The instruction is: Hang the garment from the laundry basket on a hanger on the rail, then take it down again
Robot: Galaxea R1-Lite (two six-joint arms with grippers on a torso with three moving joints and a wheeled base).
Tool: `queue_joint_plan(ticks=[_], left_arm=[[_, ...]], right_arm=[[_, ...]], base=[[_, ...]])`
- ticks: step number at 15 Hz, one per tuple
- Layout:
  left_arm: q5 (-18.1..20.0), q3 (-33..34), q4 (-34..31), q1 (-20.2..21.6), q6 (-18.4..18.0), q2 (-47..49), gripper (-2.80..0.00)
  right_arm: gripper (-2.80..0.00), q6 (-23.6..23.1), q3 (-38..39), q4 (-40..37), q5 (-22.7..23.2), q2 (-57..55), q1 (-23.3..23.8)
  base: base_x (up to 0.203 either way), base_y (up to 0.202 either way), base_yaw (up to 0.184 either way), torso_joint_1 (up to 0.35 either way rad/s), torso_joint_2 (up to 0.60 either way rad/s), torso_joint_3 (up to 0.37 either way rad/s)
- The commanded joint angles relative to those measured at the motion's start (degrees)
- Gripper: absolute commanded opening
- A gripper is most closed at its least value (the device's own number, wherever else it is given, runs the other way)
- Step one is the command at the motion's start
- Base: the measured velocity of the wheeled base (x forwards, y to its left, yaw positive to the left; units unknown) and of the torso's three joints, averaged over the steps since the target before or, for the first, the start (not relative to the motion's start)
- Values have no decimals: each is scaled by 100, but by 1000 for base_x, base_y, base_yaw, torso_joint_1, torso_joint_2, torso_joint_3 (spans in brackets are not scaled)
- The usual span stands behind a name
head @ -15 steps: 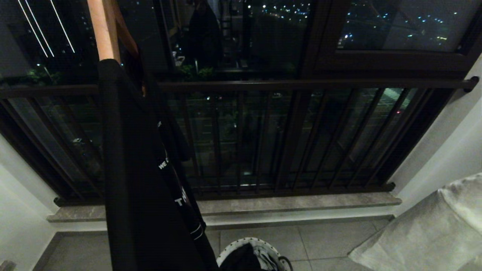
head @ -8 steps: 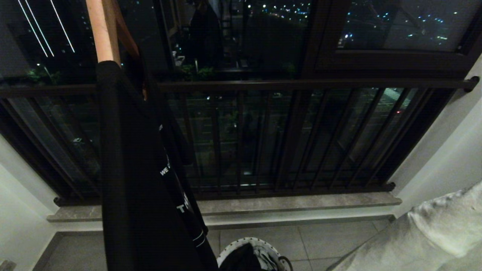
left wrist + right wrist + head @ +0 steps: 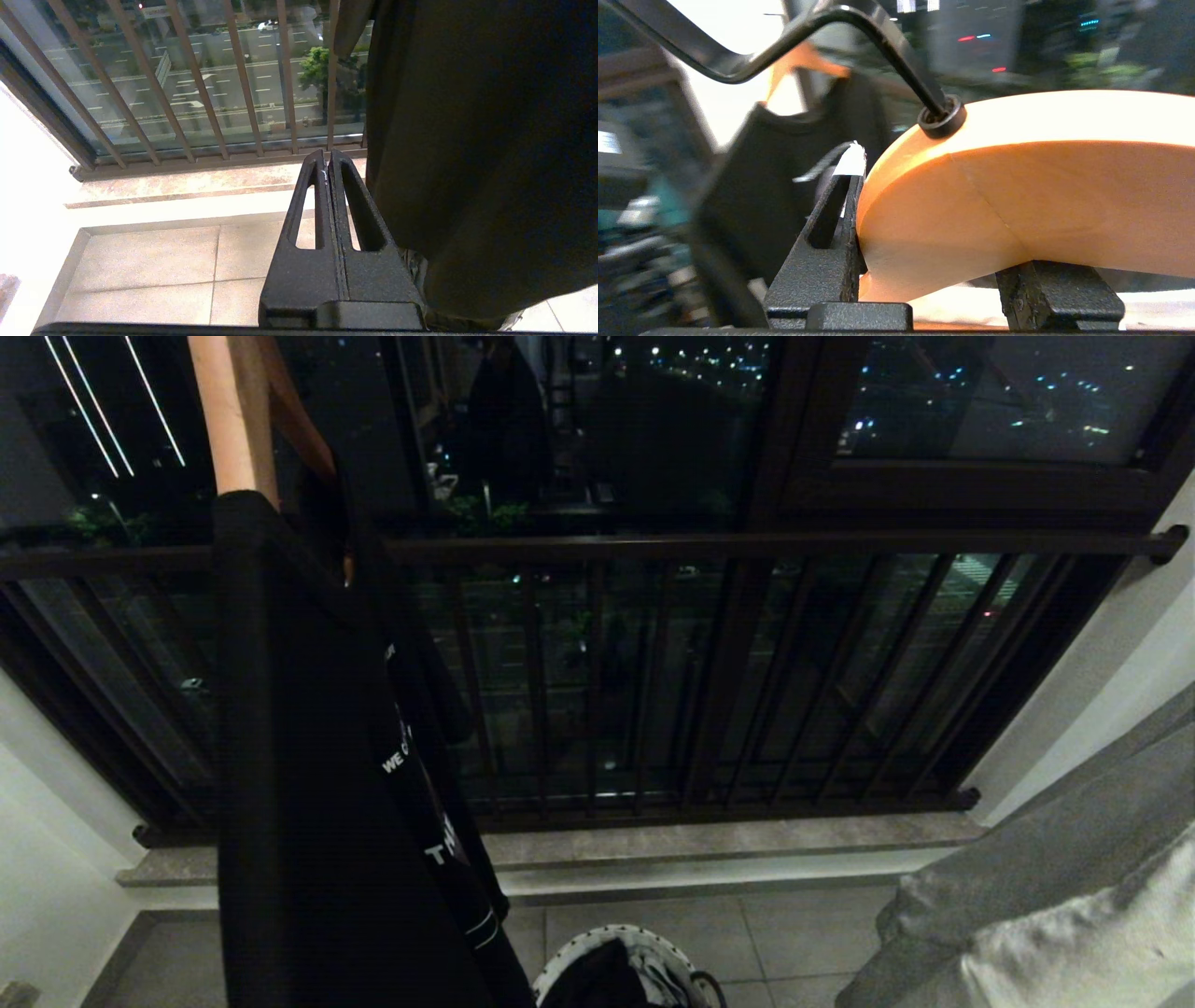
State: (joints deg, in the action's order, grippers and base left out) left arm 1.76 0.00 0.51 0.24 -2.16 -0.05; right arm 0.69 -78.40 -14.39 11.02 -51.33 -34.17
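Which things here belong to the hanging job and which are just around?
Job: grey garment on the wooden hanger, clamped by the right gripper; laundry basket.
Around: window railing, stone sill, black garment; left gripper, shut, empty.

Head view dim, night; city lights glinted in window glass [image 3: 980,401] | left wrist: wall overexposed beside shut left gripper [image 3: 327,161] | right wrist: background motion-blurred behind hanger [image 3: 1041,196].
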Motion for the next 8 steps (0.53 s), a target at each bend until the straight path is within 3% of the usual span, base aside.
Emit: queue_joint_plan(ticks=[1, 8], left_arm=[[0, 18, 2, 3, -3, -4, -280], [0, 18, 2, 3, -3, -4, -280]], right_arm=[[-280, 82, -88, -11, 196, -180, -2], [-280, 701, -406, -3, 1669, -854, -2]], base=[[0, 0, 0, 0, 0, 0], [0, 0, 0, 0, 0, 0]])
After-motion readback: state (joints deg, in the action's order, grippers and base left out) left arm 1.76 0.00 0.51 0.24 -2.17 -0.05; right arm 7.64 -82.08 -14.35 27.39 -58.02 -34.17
